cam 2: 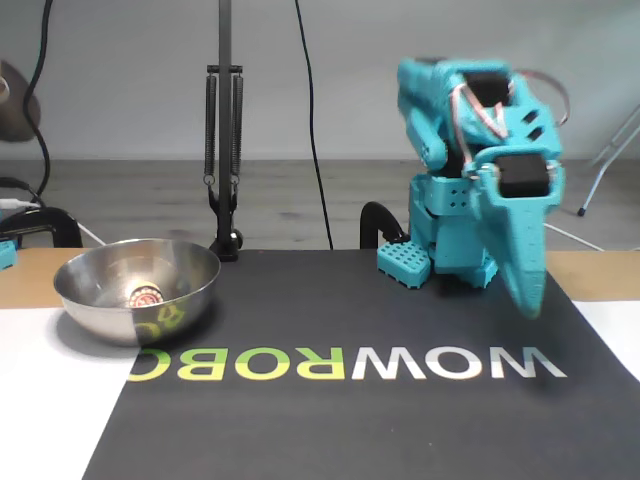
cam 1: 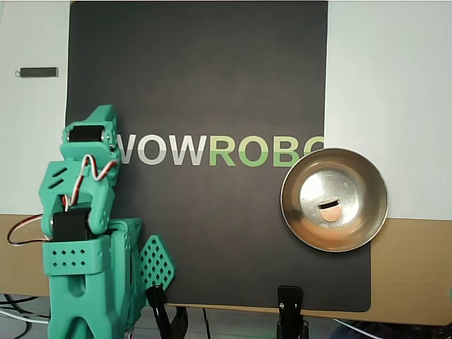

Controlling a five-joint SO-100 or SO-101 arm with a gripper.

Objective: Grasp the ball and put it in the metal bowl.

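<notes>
The small tan ball [cam 1: 329,212] lies inside the shiny metal bowl [cam 1: 293,205], near its middle, at the right edge of the black mat in the overhead view. In the fixed view the ball [cam 2: 146,296] sits on the bottom of the bowl [cam 2: 90,290] at the left. The teal arm [cam 1: 81,212] is folded up at the other side of the mat, far from the bowl. My gripper [cam 2: 528,295] hangs with its tip pointing down over the mat. Its fingers look closed together and hold nothing.
A black mat with a WOWROBO logo [cam 1: 205,150] covers the table. A teal perforated block [cam 2: 405,265] stands by the arm's base. Black clamps [cam 1: 291,305] grip the table's near edge. A small dark stick [cam 1: 39,72] lies on the white surface at far left.
</notes>
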